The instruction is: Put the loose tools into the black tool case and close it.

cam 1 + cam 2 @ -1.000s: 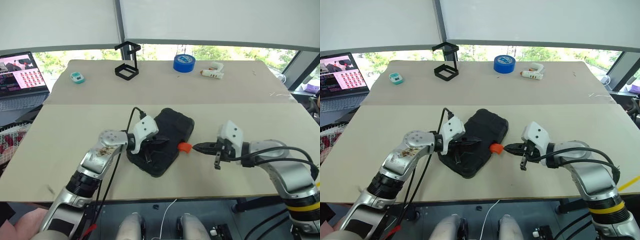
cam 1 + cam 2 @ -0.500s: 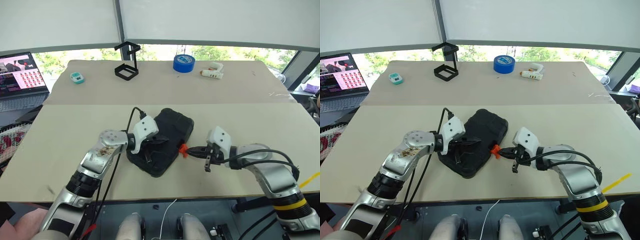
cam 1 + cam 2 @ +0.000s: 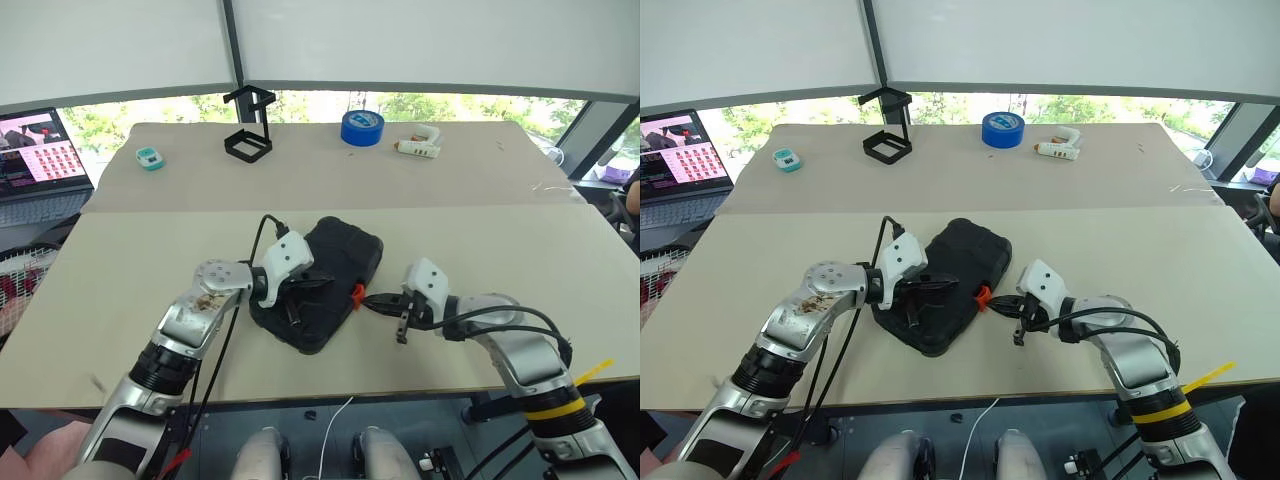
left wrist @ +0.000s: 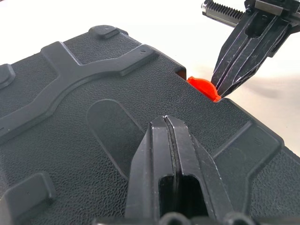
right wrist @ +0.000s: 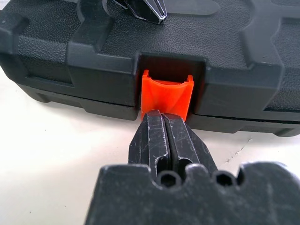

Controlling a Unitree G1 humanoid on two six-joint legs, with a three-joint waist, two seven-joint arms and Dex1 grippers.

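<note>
The black tool case [image 3: 318, 283] lies closed on the near half of the table [image 3: 120, 270], set at a slant, between the two arms. Its textured lid faces up, and its orange latch [image 5: 166, 96] sits in a notch on the side edge facing the right arm.

The left gripper [image 4: 168, 123] rests on top of the lid with its two black fingers pressed tight together and nothing between them. The right gripper [image 5: 162, 117] comes in from the side, fingers likewise clamped together and empty, their tips up against the lower edge of the latch; they seem to touch it, though actual contact is hard to confirm. The latch stands slightly out from the case wall.

Along the far edge of the table stand a black wire-frame stand [image 3: 249, 123], a blue tape roll [image 3: 361, 127], a white glue gun [image 3: 419, 142] and a small teal device [image 3: 149, 158]. A laptop [image 3: 38, 165] sits beside the table on the left.
</note>
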